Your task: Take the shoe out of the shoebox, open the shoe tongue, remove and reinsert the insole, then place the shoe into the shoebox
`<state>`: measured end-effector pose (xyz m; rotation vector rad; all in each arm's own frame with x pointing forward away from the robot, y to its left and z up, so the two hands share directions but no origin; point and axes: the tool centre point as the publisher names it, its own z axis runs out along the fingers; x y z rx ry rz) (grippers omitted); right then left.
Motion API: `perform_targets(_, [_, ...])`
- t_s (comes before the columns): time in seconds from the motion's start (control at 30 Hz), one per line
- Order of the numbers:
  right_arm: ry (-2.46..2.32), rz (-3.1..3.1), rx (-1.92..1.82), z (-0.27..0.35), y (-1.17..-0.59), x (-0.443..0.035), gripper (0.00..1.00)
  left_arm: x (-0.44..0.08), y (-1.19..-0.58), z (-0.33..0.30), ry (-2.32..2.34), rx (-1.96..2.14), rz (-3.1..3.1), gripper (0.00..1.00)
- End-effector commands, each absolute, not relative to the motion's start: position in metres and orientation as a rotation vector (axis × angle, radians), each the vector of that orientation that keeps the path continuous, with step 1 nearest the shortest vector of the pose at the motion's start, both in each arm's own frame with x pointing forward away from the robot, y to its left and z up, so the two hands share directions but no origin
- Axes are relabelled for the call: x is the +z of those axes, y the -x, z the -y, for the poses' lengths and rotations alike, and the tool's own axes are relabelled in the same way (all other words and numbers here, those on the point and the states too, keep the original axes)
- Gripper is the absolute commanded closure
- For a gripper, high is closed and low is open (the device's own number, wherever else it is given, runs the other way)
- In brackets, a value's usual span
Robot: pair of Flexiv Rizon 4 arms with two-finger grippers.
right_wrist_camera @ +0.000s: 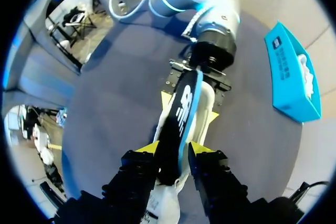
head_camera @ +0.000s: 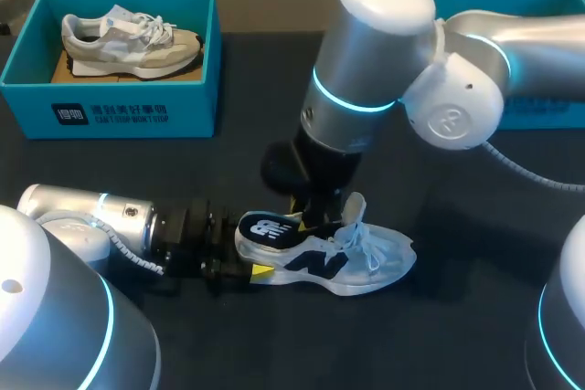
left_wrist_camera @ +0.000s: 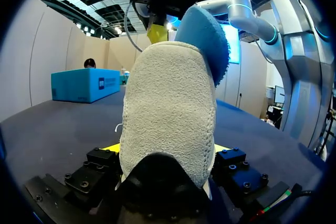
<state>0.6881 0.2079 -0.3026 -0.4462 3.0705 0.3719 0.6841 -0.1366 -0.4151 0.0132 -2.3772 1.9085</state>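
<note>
Left gripper (left_wrist_camera: 168, 147) clamping shoe (head_camera: 366, 258) heel, right gripper (right_wrist_camera: 173, 150) pinching insole (right_wrist_camera: 181, 111), shoe's inside hidden

White lettering (head_camera: 110, 115) on the shoebox (head_camera: 187, 102) front

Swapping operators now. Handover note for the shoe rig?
Left gripper: shut on the heel of the shoe, which lies on the table.
Right gripper: shut on the insole, held edge-up above the heel opening.
Shoebox: back left, with a second shoe in it.
Done: shoe out; insole at least partly out.
Left: cannot tell removal from reinsertion; seat the insole, then box the shoe.
</note>
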Motion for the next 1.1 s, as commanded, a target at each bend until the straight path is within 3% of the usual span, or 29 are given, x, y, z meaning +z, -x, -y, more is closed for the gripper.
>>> perform_targets(0.03, [0.371, -3.054, 0.357, -0.203, -0.684, -0.288, 0.68, -0.415, -0.684, 0.137, -0.017, 1.908, 2.381, 1.00])
perform_targets(0.17, [0.315, -3.043, 0.405, -0.204, -0.686, -0.284, 0.71, -0.415, -0.684, 0.137, -0.017, 1.908, 2.381, 1.00])
perform_targets(0.37, [0.296, -3.062, 0.481, -0.214, -0.692, -0.286, 0.65, -0.415, -0.684, 0.137, -0.017, 1.908, 2.381, 1.00])
perform_targets(0.5, [0.253, -3.074, 0.526, -0.218, -0.694, -0.289, 0.70, -0.415, -0.684, 0.137, -0.017, 1.908, 2.381, 1.00])
perform_targets(0.57, [0.219, -3.077, 0.569, -0.221, -0.696, -0.290, 0.65, -0.415, -0.684, 0.137, -0.017, 1.908, 2.381, 1.00])
perform_targets(0.77, [0.115, -3.139, 0.535, -0.228, -0.697, -0.291, 0.72, -0.415, -0.684, 0.137, -0.017, 1.908, 2.381, 1.00])
perform_targets(1.1, [0.108, -3.215, 0.595, -0.231, -0.696, -0.309, 0.69, -0.415, -0.684, 0.137, -0.017, 1.908, 2.381, 1.00])
